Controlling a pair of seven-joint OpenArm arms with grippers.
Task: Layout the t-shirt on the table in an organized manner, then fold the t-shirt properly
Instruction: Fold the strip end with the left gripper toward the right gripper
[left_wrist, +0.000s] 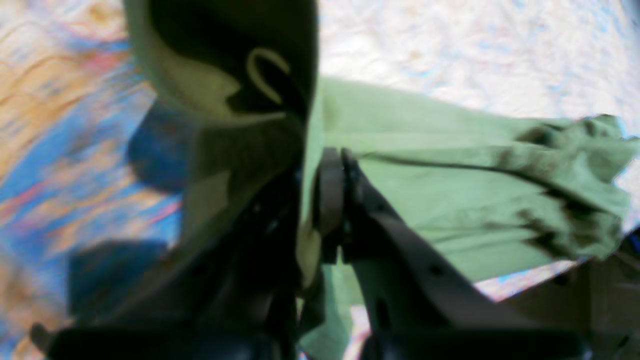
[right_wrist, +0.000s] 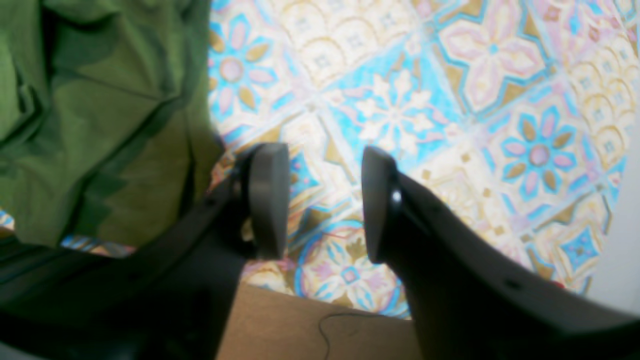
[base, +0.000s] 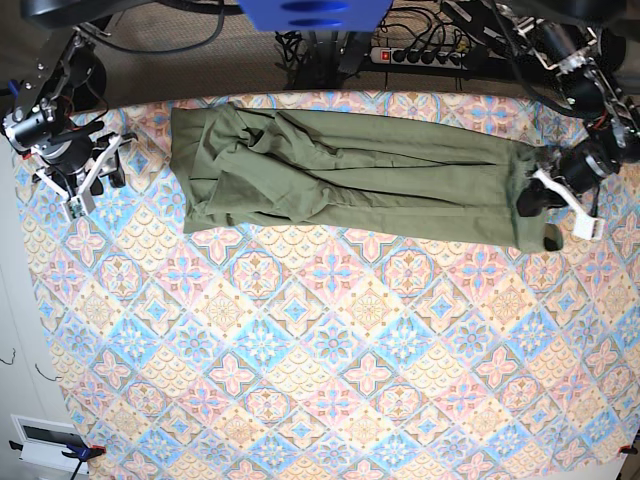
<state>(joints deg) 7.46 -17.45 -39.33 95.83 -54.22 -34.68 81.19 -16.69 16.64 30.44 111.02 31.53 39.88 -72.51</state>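
The olive-green t-shirt (base: 350, 175) lies stretched in a long wrinkled band across the far part of the patterned table (base: 330, 360). My left gripper (base: 540, 210) is at the shirt's right end. In the left wrist view this gripper (left_wrist: 334, 200) is shut on a fold of the t-shirt (left_wrist: 450, 200), and cloth drapes over one finger. My right gripper (base: 92, 178) is off the shirt's left edge, apart from it. In the right wrist view it (right_wrist: 324, 200) stands open above bare table (right_wrist: 400, 100), with the t-shirt (right_wrist: 100, 125) to its left.
A power strip and cables (base: 420, 55) lie beyond the table's left edge. A blue mount (base: 315, 12) hangs at the top centre. A brown surface with a thin wire (right_wrist: 300, 325) shows below the table's edge by the right gripper.
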